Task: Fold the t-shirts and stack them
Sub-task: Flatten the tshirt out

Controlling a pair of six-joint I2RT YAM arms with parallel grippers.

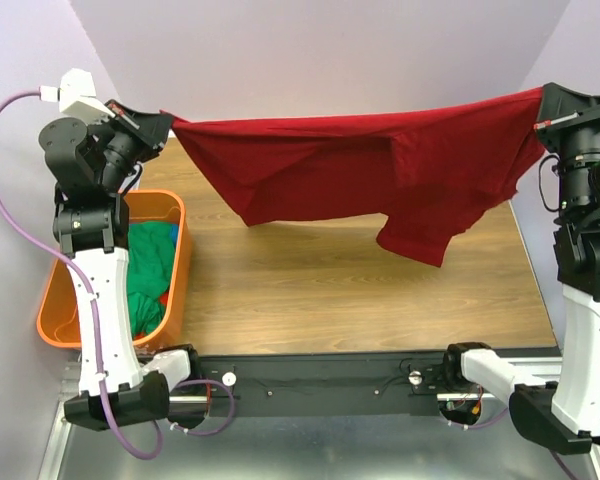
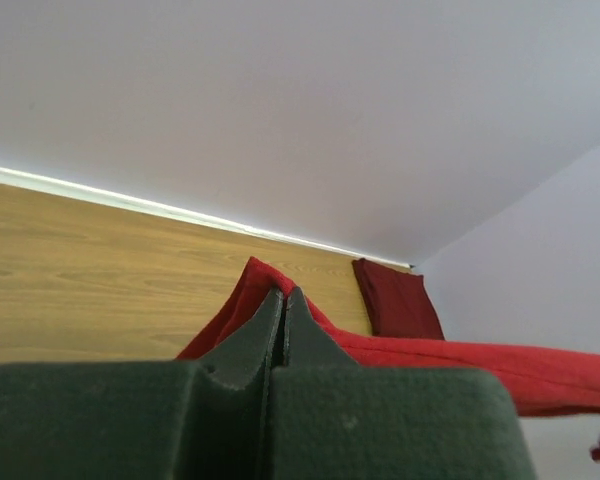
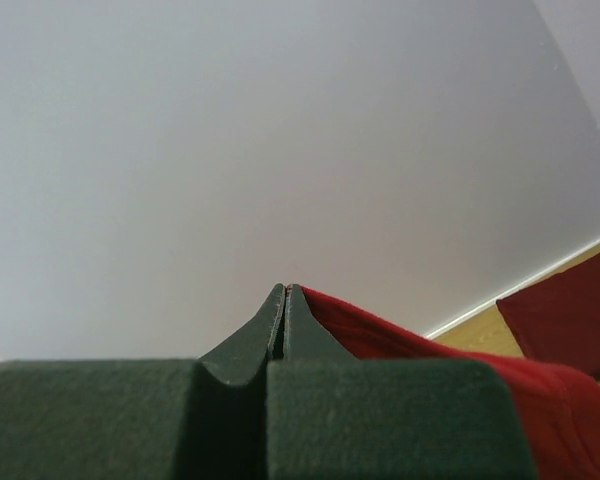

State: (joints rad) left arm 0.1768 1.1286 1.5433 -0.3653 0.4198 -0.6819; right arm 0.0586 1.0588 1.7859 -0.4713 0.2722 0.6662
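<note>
The red t-shirt (image 1: 380, 165) is held aloft and stretched between the two arms. Its long axis runs left to right over the far half of the counter (image 1: 310, 285). The left gripper (image 1: 168, 123) is closed on one end of the upper edge and the right gripper (image 1: 540, 115) on the other, so neither arm is nearer. The cloth hangs below that line, seemingly clear of the counter, and an even descent from both ends is called for.
</note>
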